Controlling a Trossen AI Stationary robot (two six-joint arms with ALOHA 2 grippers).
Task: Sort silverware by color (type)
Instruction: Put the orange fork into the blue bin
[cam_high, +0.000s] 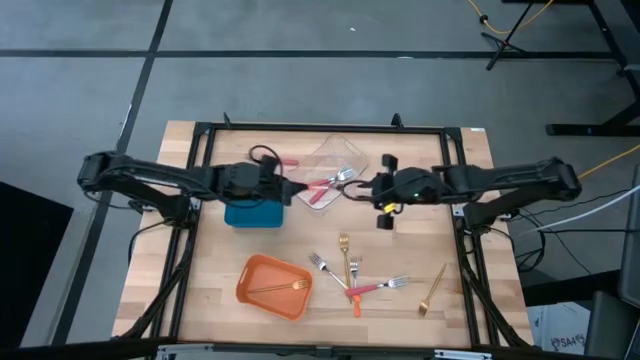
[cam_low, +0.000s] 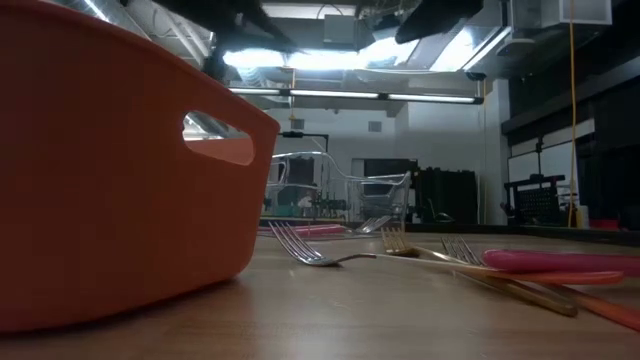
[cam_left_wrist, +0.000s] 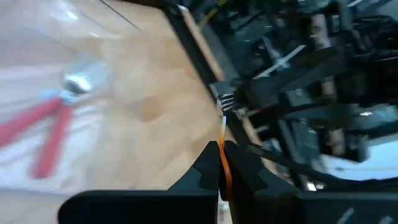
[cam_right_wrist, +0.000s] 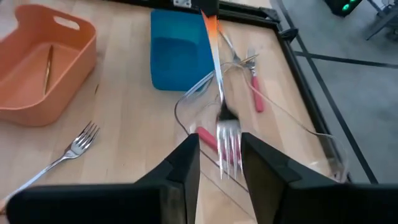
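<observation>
Orange-handled fork (cam_right_wrist: 219, 81) spans the gap over the clear container (cam_high: 335, 165), handle end pinched in the closed left gripper (cam_left_wrist: 221, 163), tines between the parted fingers of the right gripper (cam_right_wrist: 219, 163), not clamped. Pink-handled forks (cam_high: 328, 186) lie in the clear container. Blue container (cam_high: 252, 213) just beside it; orange container (cam_high: 250, 285) with a gold fork (cam_high: 278, 288) nearer the front edge. Loose forks (cam_high: 352, 272) on the table (cam_high: 220, 250) beside the orange container.

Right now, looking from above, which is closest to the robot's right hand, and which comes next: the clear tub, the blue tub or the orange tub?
1. Clear tub: just beside the right hand, toward the table's middle.
2. Blue tub: farther over, under the left hand.
3. Orange tub: farthest, at the near left of the table, with a gold fork inside.
</observation>
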